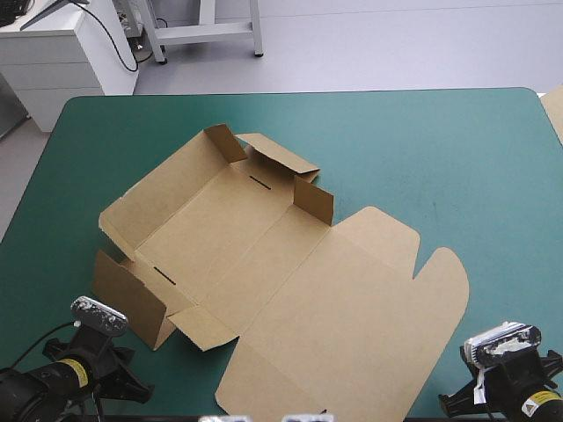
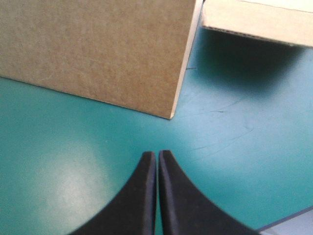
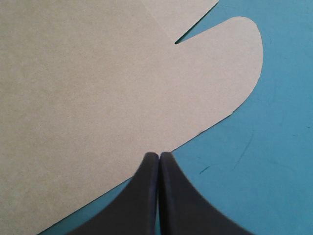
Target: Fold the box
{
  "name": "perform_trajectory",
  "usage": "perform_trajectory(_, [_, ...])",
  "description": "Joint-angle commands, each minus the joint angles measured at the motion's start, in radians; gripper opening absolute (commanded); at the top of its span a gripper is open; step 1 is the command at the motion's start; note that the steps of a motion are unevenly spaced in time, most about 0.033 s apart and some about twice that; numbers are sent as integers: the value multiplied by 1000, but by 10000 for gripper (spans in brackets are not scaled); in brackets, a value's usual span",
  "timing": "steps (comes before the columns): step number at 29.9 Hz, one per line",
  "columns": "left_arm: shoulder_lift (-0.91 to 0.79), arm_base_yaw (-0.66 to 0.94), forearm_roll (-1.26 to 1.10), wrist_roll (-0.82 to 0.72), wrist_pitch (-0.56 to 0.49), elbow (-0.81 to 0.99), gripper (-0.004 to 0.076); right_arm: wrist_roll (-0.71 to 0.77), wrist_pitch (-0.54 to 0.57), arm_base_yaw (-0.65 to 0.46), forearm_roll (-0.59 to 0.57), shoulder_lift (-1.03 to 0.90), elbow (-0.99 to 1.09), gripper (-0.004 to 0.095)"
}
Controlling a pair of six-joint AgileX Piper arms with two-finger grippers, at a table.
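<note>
The brown box (image 1: 264,255) lies in the middle of the teal-green table, a cut sheet with its far side walls and corner flaps partly raised and its wide lid flat toward the near right. My left gripper (image 2: 157,155) is shut and empty at the near left corner, just short of a raised side flap (image 2: 98,49). At the near right, my right gripper (image 3: 159,156) is shut too, its tips beside the lid's straight side edge, holding nothing.
An edge of more brown board (image 1: 554,110) shows at the table's right edge. Bare teal-green cover (image 1: 457,149) stretches across the far right and along the far edge. A white cabinet stands beyond the far left corner.
</note>
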Motion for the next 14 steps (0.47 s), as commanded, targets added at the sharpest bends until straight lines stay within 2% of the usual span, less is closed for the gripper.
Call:
perform_trajectory(1, [6,-7,-2,-9,-32,-25,-8,-4,-56,0,12,12,-24,-21])
perform_trajectory(14, [6,-7,-2,-5,-32,-25,-8,-39,-70,0,19,12,-43,-21])
